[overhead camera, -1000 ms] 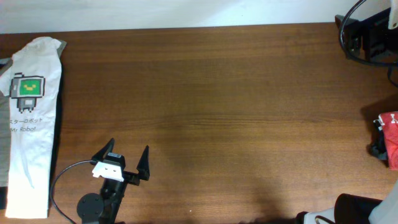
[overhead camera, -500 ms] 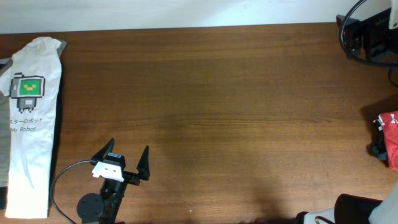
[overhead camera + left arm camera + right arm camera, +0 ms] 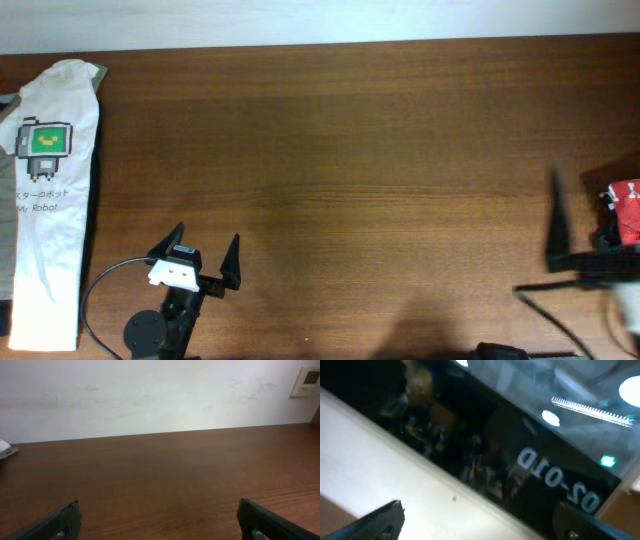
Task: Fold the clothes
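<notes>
Left end effector [image 3: 207,236] sits at the near counter [image 3: 350,150] edge, just right of the white T-shirt [image 3: 50,180] and not touching it. Its fingers are spread wide with nothing between them, and its wrist view shows only bare wood and the wall [image 3: 150,395]. Right end effector [image 3: 479,506] is raised high over the right side, well apart from the white T-shirt on the opposite side. Its fingers are spread and empty too, and its camera points up at a dark window, so no cloth shows there. The red-orange T-shirt [image 3: 626,203] lies a little back from the near edge, at the counter end farthest from the white T-shirt. It is bunched and mostly cut off by the frame, and the right arm does not touch it. Judged progress is about zero: the shirt is not gripped, not spread flat and has no folds made. Left to do: grab it, pull it to the open middle, flatten it and fold it.
</notes>
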